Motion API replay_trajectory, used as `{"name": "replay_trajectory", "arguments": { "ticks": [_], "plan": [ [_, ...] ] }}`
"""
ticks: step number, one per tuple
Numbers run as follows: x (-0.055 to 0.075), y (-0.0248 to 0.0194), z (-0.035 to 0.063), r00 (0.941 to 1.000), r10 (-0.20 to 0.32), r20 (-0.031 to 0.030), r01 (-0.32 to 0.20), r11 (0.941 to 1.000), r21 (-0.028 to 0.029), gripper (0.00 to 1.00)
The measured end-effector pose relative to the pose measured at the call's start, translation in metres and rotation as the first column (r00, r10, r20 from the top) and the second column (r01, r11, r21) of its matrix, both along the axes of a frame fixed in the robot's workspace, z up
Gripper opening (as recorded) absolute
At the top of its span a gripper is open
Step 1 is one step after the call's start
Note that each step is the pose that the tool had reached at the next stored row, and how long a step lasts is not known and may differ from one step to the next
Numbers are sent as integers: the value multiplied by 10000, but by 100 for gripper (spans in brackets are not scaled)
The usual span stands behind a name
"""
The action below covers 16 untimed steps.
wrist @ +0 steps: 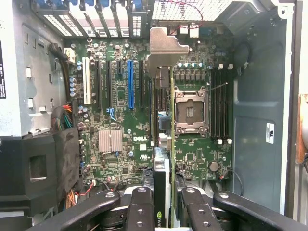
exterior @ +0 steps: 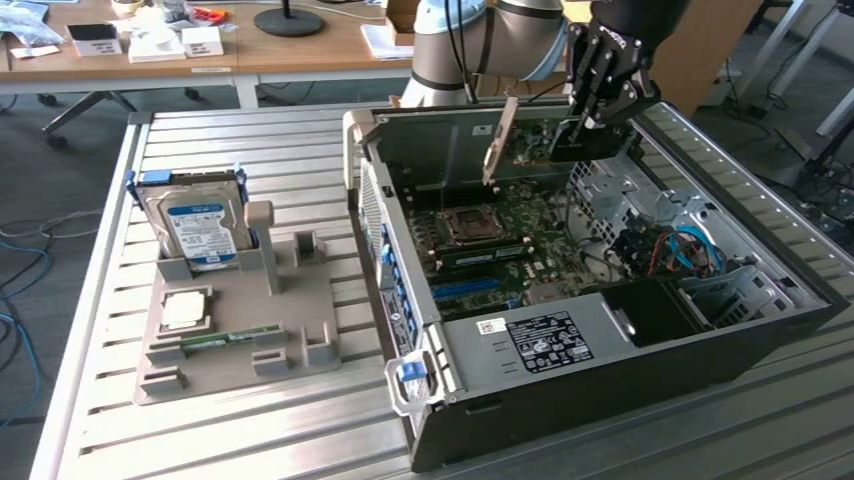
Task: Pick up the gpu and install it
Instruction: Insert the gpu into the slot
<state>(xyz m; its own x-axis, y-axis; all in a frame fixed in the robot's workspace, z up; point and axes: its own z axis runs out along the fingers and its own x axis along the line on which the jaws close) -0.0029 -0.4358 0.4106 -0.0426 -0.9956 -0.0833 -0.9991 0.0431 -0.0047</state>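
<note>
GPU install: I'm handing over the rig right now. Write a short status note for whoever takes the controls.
Gripper: shut on the gpu, with the card held edge-on between the fingers.
Position: the card hangs over the motherboard inside the open computer case.
Done: pickup.
Left: install. The card is not yet seated in any slot.

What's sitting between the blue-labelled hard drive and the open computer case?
In the exterior view, grey upright posts of the holder stand between the hard drive and the computer case, then a bare strip of slatted table.
</note>
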Motion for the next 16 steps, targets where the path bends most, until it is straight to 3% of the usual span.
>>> {"name": "replay_trajectory", "arguments": {
  "ticks": [16],
  "plan": [
    [-110,0,-4,10000,0,0,0,10000,-1,27]
  ]
}}
